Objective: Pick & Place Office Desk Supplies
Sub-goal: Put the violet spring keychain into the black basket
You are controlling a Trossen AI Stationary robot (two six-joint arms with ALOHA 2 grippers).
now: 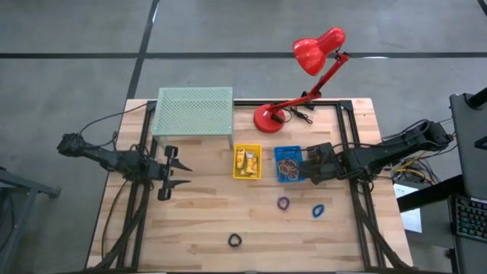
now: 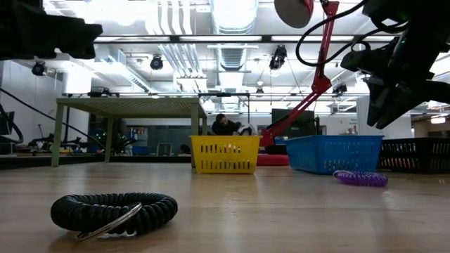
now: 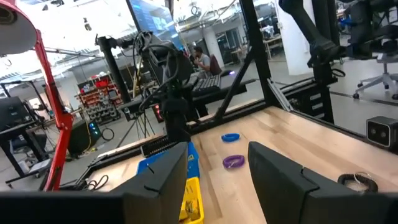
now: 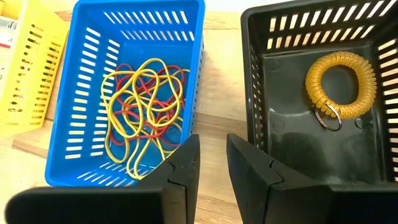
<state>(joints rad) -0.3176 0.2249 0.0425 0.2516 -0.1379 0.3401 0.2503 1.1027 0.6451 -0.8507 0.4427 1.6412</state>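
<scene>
Three coil rings lie flat on the wooden table: a purple one (image 1: 283, 203), a blue one (image 1: 318, 210) and a black one (image 1: 235, 240) near the near edge. A yellow basket (image 1: 246, 161) holds small yellow packets. In the blue basket (image 4: 134, 93) lies a tangle of yellow and red rubber bands (image 4: 142, 109), and in the black basket (image 4: 311, 134) a yellow coil ring (image 4: 339, 84). My right gripper (image 4: 212, 165) hovers open and empty above the gap between the blue and black baskets. My left gripper (image 1: 179, 173) hangs open over the table's left part.
A pale green mesh shelf (image 1: 193, 113) stands at the far left, and a red desk lamp (image 1: 304, 76) has its base (image 1: 268, 117) at the far edge behind the baskets. Bare wood lies between the left gripper and the yellow basket, and around the loose rings.
</scene>
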